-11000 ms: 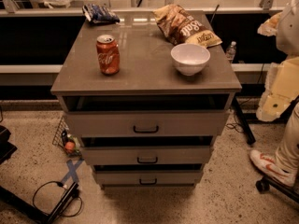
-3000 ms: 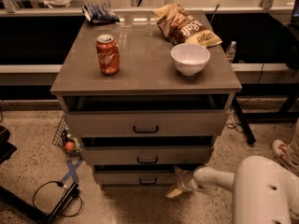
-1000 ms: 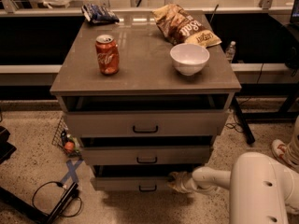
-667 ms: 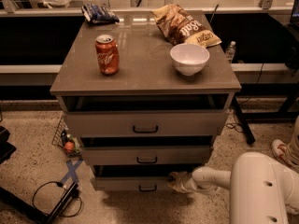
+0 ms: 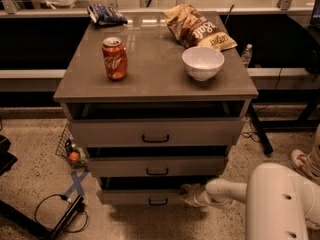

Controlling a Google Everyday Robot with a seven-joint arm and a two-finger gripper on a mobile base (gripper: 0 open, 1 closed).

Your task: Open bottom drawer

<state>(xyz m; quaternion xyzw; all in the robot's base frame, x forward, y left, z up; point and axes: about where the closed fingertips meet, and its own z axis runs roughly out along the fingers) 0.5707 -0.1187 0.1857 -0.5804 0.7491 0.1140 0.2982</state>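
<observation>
Speckled floor (image 5: 30,149) with blue tape cross (image 5: 76,182); pale ledge (image 5: 27,74) behind.

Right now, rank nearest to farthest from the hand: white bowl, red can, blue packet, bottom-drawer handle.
1. Black bar handle, just left of the hand at the grey-beige bottom drawer.
2. White bowl, tabletop right.
3. Red can, tabletop left.
4. Blue packet, back-left.

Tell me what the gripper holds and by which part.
Cannot be told. The gripper sits at the top right edge of the bottom drawer front, beside the handle, not on it.
</observation>
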